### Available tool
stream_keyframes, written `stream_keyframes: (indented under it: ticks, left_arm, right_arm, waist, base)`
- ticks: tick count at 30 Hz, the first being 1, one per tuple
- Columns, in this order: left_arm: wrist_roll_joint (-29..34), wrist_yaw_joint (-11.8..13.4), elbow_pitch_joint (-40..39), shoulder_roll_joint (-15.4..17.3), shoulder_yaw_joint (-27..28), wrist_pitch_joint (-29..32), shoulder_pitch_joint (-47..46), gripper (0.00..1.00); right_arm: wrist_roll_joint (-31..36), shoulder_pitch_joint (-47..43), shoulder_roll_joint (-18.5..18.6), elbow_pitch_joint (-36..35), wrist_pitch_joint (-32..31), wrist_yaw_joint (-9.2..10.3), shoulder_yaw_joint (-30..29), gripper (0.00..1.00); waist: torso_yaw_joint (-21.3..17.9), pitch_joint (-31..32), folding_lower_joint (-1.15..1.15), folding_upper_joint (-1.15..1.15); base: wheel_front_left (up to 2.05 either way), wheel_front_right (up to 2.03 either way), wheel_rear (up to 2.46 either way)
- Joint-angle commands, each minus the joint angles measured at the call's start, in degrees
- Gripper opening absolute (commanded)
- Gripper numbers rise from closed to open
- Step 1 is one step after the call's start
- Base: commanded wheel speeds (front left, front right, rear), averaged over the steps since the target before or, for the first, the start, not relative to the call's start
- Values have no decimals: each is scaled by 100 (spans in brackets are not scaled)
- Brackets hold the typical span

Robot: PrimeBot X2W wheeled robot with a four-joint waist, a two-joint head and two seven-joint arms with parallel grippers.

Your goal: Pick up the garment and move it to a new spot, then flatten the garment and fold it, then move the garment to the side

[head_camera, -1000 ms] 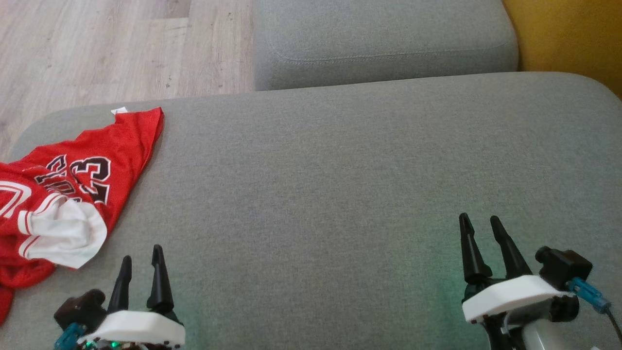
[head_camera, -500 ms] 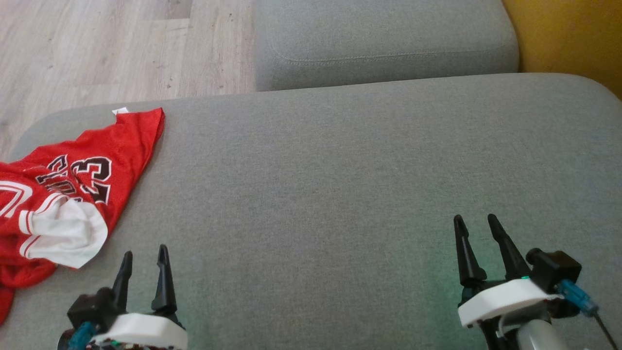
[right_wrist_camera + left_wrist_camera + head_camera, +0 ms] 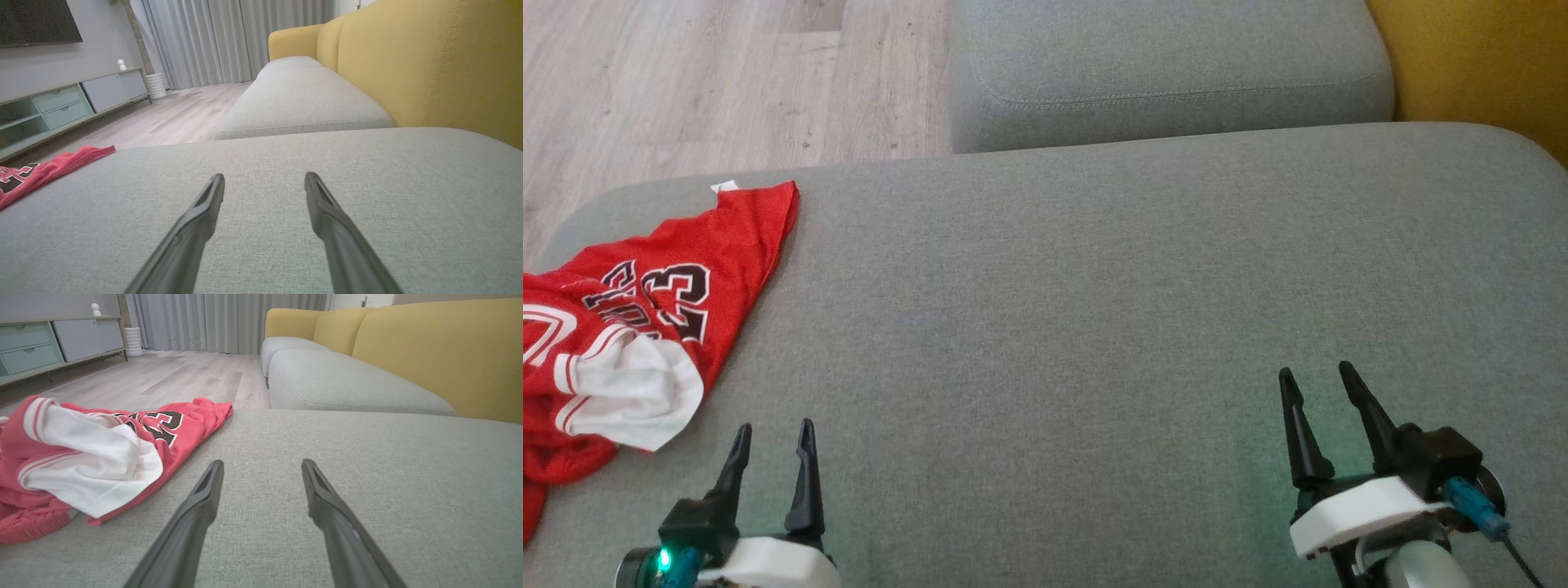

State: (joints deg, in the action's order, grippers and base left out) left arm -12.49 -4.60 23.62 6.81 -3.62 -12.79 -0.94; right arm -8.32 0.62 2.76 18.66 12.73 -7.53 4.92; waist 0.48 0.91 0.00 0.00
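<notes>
Head view: the crumpled red mesh jersey [image 3: 645,327] heaped at the left end of the grey fabric sofa cushion [image 3: 1094,327], left claw [image 3: 774,425] near it, right claw [image 3: 1315,369] well apart, both spread and empty. Left wrist view puts it at that claw's left, so the pick-up seems unbegun and wants a leftward reach onto a fold. Right wrist view: its red corner, far left.

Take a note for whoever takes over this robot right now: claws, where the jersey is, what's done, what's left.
Left claw: open, empty, just right of the red jersey, not touching it.
Right claw: open, empty, far from the jersey, toward the right of the grey seat cushion.
Jersey: crumpled at the cushion's left end, white inside showing.
Done: nothing apparent.
Left: pick up, move, flatten, fold, set aside.
</notes>
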Motion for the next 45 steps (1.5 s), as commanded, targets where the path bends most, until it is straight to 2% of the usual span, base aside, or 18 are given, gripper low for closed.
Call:
stream_keyframes:
  ticks: [1, 7, 13, 31, 35, 38, 41, 45]
  left_arm:
    - [169, 10, -113, 122, 220, -108, -262, 100]
    - [427, -22, 14, 98, 350, -209, -264, 100]
    - [226, -113, 161, 15, 516, -220, -298, 100]
    - [256, -216, 234, -55, 560, -221, -338, 100]
    - [282, -232, 240, -65, 519, -221, -356, 100]
    - [279, -244, 242, -70, 482, -221, -363, 100]
    - [278, -253, 229, -52, 458, -221, -279, 100]
    - [254, -246, 216, 19, 531, -221, -143, 100]
  right_arm:
    - [173, 193, 17, -151, 114, 4, 100, 100]
    - [420, 172, 15, -80, 215, 4, 15, 100]
    - [204, 165, 13, 43, 227, 4, -19, 100]
    - [170, 154, 12, 85, 227, 4, -56, 100]
    - [253, 133, 12, 41, 227, 4, 9, 100]
    - [242, 129, 12, 10, 227, 4, 69, 100]
    - [185, 101, 12, 3, 227, 4, 194, 100]
    - [116, 97, 12, 56, 227, 4, 369, 100]
  waist:
    - [-1, 1, 0, 0]
    - [-1, 4, 0, 0]
    - [0, 2, 0, 0]
    - [82, 4, 0, 0]
    - [321, 17, 0, 0]
    - [647, 43, 0, 0]
    - [1363, 144, 0, 0]
    - [1870, 234, 0, 0]
  base:
    - [0, 0, 0]
    - [0, 0, 0]
    - [0, 0, 0]
    - [0, 0, 0]
    - [0, 0, 0]
    - [0, 0, 0]
    - [0, 0, 0]
    - [0, 0, 0]
